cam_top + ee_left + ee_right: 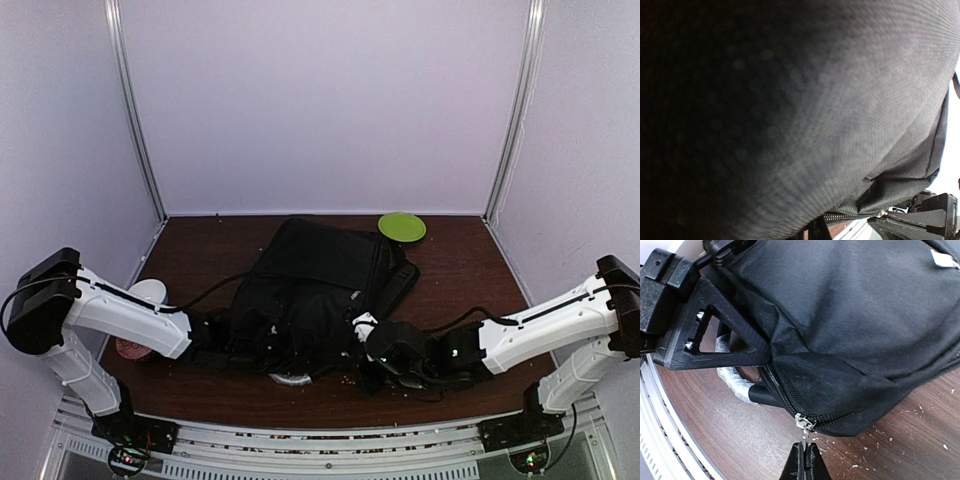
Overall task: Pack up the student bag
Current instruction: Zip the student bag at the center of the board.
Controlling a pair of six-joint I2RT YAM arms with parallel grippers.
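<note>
Bag position: the student bag (318, 285), a large black fabric backpack, is lying on the dark brown wooden table (460, 270), between the two grippers and touching both.
Left tool: the left gripper (769, 357) is pinching a fold of the student bag's fabric at its corner, just beside the zip line; dark cloth is filling its own wrist view.
Right tool: the right gripper (804, 454), fingers pressed together, is pinching the lower end of the small silver zipper pull (803, 424).
Zip corner: bulging directly ahead of the right gripper's tips.
</note>
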